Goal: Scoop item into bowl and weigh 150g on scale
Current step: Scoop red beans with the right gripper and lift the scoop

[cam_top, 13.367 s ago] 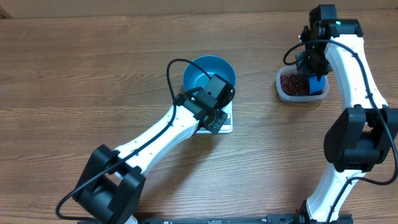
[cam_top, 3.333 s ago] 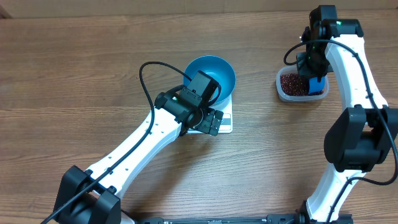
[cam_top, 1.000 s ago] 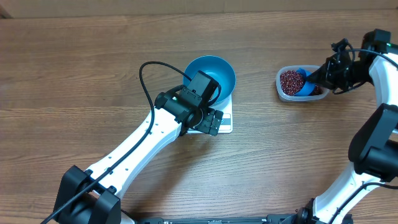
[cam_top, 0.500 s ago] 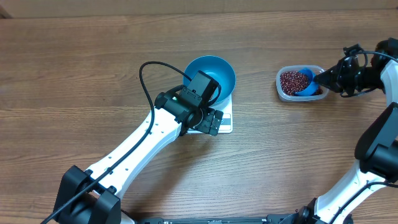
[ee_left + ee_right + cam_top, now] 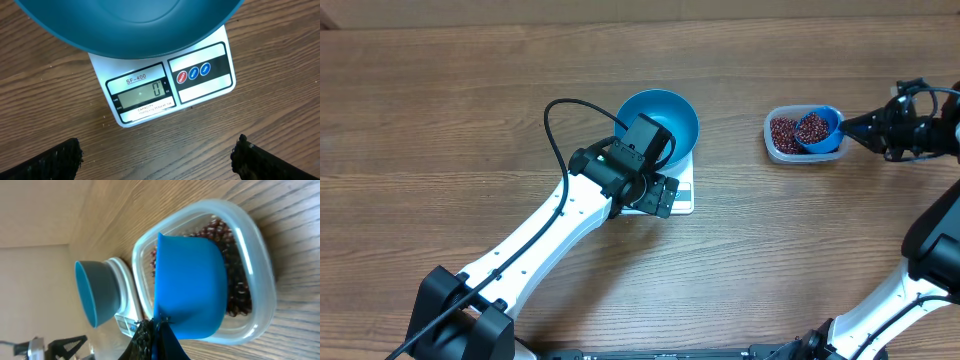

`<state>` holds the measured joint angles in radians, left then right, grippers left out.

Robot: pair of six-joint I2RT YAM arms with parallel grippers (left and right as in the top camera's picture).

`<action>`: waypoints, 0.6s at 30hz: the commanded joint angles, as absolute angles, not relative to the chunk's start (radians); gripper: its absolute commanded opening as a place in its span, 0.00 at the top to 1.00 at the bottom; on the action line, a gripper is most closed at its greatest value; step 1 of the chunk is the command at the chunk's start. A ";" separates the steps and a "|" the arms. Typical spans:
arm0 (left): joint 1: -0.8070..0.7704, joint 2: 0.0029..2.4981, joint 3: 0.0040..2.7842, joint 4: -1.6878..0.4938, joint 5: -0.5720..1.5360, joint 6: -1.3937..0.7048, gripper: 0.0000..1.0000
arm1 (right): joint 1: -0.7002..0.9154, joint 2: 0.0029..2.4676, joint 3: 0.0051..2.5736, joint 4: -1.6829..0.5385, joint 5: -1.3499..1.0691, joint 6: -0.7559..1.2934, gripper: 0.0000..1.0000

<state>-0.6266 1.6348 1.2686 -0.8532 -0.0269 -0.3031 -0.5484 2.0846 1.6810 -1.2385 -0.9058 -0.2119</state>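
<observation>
We see a brown wood-grain table from above, with two white robot arms reaching in from the near edge. The left arm stretches diagonally toward the middle of the table, and its gripper hangs just beside the white scale. In its wrist view, the two dark fingertips sit at opposite lower corners, spread wide apart with nothing between them, and bare wood lies below.

The large bright blue bowl rests on the scale, covering most of the platform. We see no beans in the part of the bowl left uncovered by the arm. The scale's front panel faces the left wrist camera; its display reads zero, and three round buttons sit to the right of it.

Well apart, at the right side of the table, stands a clear plastic tub holding the dark red-brown beans. The right gripper reaches in from the right edge with its fingers pinched tight on the handle of a small blue scoop. The scoop cup sits over the right half of the tub, heaped with beans. In the right wrist view, we see the scoop's blue underside in front of the tub.
</observation>
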 commanded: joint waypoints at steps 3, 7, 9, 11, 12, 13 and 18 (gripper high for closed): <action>-0.627 1.631 1.272 -0.856 -0.036 -0.281 0.00 | -0.553 2.084 1.676 -1.253 -1.016 -0.271 0.96; -0.627 1.631 1.272 -0.855 -0.036 -0.281 0.00 | -0.553 2.084 1.676 -1.254 -1.037 -0.272 0.96; -0.627 1.631 1.272 -0.856 -0.036 -0.281 0.01 | -0.553 2.084 1.676 -1.254 -1.062 -0.272 0.96; -0.627 1.631 1.272 -0.856 -0.036 -0.281 0.01 | -0.553 2.084 1.676 -1.254 -1.080 -0.272 0.96; -0.627 1.631 1.272 -0.855 -0.036 -0.281 0.01 | -0.553 2.084 1.676 -1.254 -1.095 -0.272 0.96; -0.627 1.631 1.272 -0.856 -0.036 -0.281 0.00 | -0.554 2.084 1.676 -1.255 -1.107 -0.271 0.96; -0.627 1.631 1.272 -0.855 -0.036 -0.281 0.00 | -0.557 2.084 1.676 -1.263 -1.231 -0.275 0.96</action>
